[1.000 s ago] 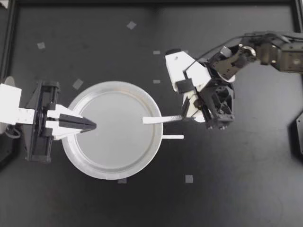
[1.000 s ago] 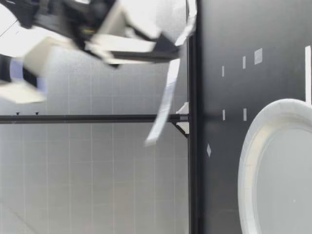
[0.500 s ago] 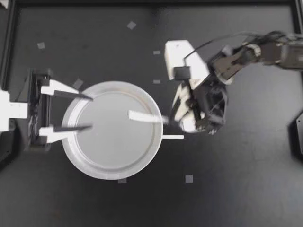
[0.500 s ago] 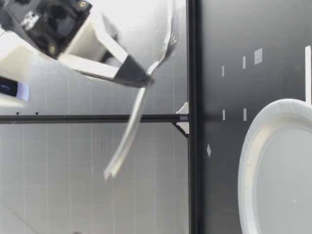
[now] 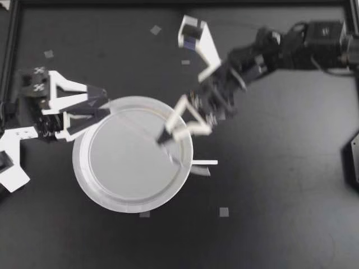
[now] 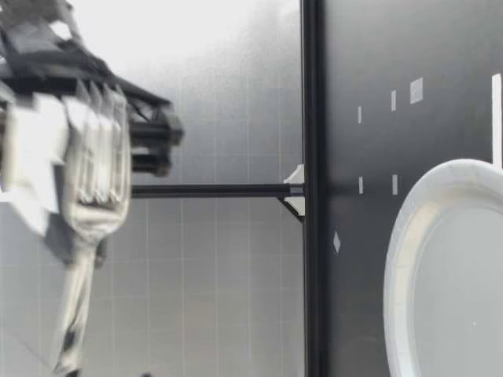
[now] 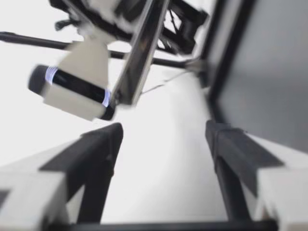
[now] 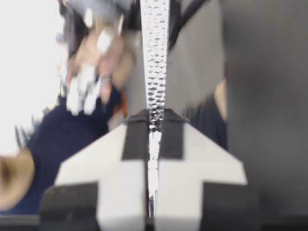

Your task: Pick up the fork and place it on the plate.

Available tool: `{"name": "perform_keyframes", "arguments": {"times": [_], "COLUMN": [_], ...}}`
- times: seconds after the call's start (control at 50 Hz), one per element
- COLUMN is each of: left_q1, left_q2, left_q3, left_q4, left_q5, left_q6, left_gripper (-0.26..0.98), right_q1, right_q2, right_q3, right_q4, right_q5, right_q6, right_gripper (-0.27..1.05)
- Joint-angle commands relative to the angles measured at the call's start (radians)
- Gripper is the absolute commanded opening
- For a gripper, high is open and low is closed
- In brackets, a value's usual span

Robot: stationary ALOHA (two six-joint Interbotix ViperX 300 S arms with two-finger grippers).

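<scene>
Between the clenched fingers of my right gripper (image 5: 165, 137) the fork (image 8: 155, 72) is pinched, its handle jutting ahead of them above the plate (image 5: 123, 176). Passing it across before letting go seems wise, into the spread fingers of my left gripper (image 5: 106, 102) at the rim.

Black table (image 5: 280, 196) bearing 1 round white plate (image 5: 92, 190); 1 white strip (image 5: 205, 162) just beside its rim; small grey tape squares (image 5: 224, 212) scattered around.

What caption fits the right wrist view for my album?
My right gripper shut on the fork, which sticks out straight ahead.
</scene>
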Motion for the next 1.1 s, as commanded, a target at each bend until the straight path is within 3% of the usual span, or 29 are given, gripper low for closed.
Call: {"name": "perform_keyframes", "arguments": {"times": [0.0,0.5,0.88,0.96,1.08], "left_q1": [0.003,0.003,0.003,0.003,0.002], "left_q2": [-0.011,0.098,0.144,0.14,0.133], "left_q3": [0.017,0.014,0.026,0.032,0.043], "left_q4": [-0.005,-0.005,-0.005,-0.005,-0.005], "left_q5": [-0.081,-0.146,-0.282,-0.282,-0.273], "left_q6": [0.049,0.089,0.169,0.17,0.169], "left_gripper": [0.61,0.61,0.59,0.51,0.27], "right_q1": [-0.015,0.025,0.032,0.032,0.032], "right_q2": [-0.014,0.106,0.109,0.11,0.11], "right_q3": [-0.023,-0.138,-0.104,-0.101,-0.097], "right_q4": [0.014,0.034,0.032,0.034,0.034], "right_q5": [-0.02,-0.008,-0.003,-0.003,-0.005], "right_q6": [0.006,0.044,0.054,0.054,0.052], "right_gripper": [-0.09,-0.09,-0.09,-0.09,-0.09]}}
